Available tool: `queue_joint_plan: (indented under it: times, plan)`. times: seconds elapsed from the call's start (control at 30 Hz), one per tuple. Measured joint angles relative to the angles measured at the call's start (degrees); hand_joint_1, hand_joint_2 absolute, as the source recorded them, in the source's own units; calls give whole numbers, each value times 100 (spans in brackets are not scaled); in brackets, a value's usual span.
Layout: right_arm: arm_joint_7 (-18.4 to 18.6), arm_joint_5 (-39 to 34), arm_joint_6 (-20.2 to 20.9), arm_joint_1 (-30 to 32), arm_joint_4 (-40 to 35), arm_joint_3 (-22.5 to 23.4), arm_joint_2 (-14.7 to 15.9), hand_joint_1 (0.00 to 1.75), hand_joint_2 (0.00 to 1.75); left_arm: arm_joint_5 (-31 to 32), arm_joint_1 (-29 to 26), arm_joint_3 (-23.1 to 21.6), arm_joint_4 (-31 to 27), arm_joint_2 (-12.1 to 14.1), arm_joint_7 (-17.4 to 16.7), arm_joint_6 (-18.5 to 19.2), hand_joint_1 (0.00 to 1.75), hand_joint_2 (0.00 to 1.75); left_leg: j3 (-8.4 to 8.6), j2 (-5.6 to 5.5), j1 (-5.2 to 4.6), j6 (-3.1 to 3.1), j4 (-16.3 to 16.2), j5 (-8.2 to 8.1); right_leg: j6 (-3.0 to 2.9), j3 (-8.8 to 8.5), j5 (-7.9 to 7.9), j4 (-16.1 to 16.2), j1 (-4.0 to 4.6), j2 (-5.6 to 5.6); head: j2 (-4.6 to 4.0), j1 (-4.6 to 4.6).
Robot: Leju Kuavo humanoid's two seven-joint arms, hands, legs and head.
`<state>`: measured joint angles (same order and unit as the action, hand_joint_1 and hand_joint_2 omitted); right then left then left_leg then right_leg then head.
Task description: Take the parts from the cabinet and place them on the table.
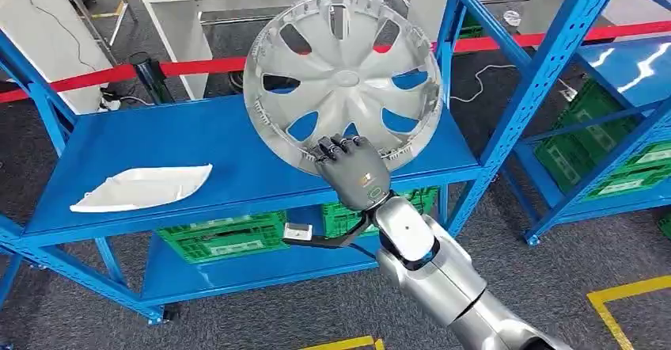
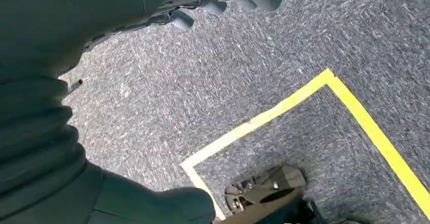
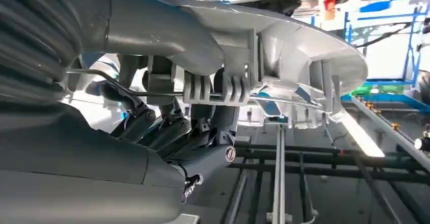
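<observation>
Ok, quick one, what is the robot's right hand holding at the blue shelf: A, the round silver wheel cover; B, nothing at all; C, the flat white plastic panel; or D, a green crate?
A: the right hand grips the lower rim of the round silver wheel cover, tilted up off the blue shelf, while the flat white plastic panel lies untouched to its left.

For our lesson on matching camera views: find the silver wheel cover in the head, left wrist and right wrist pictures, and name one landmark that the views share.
Head view: the wheel cover is upper centre, tilted up above the blue shelf, its lower rim held by the right hand.
Left wrist view: not in it; grey carpet and yellow floor tape.
Right wrist view: its rim and clips cross the upper middle, close to the camera.
Shared landmark: the right hand gripping the rim.
</observation>
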<state>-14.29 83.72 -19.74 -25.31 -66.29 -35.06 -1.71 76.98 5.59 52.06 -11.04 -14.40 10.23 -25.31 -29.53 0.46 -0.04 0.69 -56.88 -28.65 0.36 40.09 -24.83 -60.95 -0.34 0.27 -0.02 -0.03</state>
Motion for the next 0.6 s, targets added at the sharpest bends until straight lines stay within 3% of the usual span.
queue_joint_plan:
  times: [0.03, 0.07, 0.1, 0.13, 0.17, 0.2, 0.23, 0.27, 0.3, 0.33, 0.43, 0.47, 0.53, 0.6]
  plan:
    - [-3, -16, 2, 2, 0, 0, 13, 175, 175, 15, 16, -11, -2, 0, 2, 26, 0, 175, -88, 6, 7, 39, -1, 64, 20, 96, -368, -330, -27, -3, 0, 5]
    - [-7, -31, 4, 10, 0, 0, 33, 175, 175, 35, 20, -26, -2, 0, 2, 31, 0, 175, -166, 7, 7, 31, -9, 125, 45, 186, -683, -713, -30, -4, 0, 14]
    - [-20, -68, 9, 24, 0, 0, 57, 175, 175, 39, 12, -44, 0, 0, 2, 48, 0, 175, -251, 9, 7, 39, -24, 180, 68, 258, -901, -1098, -33, -4, 0, 12]
    - [-25, -97, 11, 47, 0, 5, 79, 175, 175, 42, 7, -52, 0, -2, 0, 57, 0, 175, -347, 17, 7, 34, -43, 236, 88, 275, -927, -1385, -34, -5, 0, 14]
    - [-38, -110, 24, 71, 0, 9, 103, 175, 175, 41, 8, -55, 0, -2, 0, 63, 0, 175, -435, 21, 10, 26, -70, 285, 101, 208, -788, -1440, -43, -5, 0, 14]
    - [-53, -142, 39, 90, 0, 13, 116, 175, 175, 41, 8, -59, 0, -2, 2, 63, 0, 175, -527, 21, 14, 8, -104, 329, 106, 34, -576, -1286, -55, -6, 2, 14]
    - [-68, -160, 55, 102, -2, 15, 120, 175, 175, 41, 8, -59, 0, -2, 2, 63, 0, 175, -612, 20, 21, -16, -147, 362, 107, -251, -395, -929, -64, -8, 0, 14]
    - [-90, -180, 83, 102, -4, 15, 120, 175, 175, 31, 10, -59, 0, -2, 2, 63, 0, 175, -680, 21, 26, -43, -204, 382, 109, -593, -341, -478, -74, -17, 0, 14]
    - [-117, -206, 114, 98, -22, 15, 118, 175, 175, 18, 13, -59, -4, 0, 2, 63, 0, 175, -754, 21, 14, -79, -249, 401, 97, -872, -593, -30, -71, -21, 0, 16]
    - [-143, -217, 125, 106, -42, 15, 107, 175, 175, -2, 16, -59, -2, -2, 4, 63, 0, 175, -778, 25, -2, -111, -290, 425, 3, -945, -617, 91, -23, 12, 0, 7]
    - [-180, -230, 179, 100, -44, 13, 85, 175, 175, -42, 5, -59, 0, 0, 4, 63, 0, 175, -797, 21, 8, -231, -268, 555, -122, -853, -540, 79, -7, -4, 0, 34]
    - [-182, -230, 195, 90, -42, 11, 64, 175, 175, -55, -4, -59, 0, 9, 4, 85, 0, 175, -828, 5, 29, -271, -294, 512, -193, -815, -471, 111, -44, -33, 0, 36]
    - [-180, -234, 210, 64, -42, 9, 13, 175, 175, -61, -27, -59, 0, 11, 2, 111, 0, 175, -1005, -20, 40, -337, -728, -39, -257, -692, -362, 111, -49, -37, 0, 5]
    - [-180, -248, 218, 59, -42, 9, 5, 175, 175, -66, -30, -59, 2, 26, 2, 133, 0, 175, -1228, -20, 46, -374, -1571, -586, -254, -539, -241, 108, -43, -38, 0, -4]
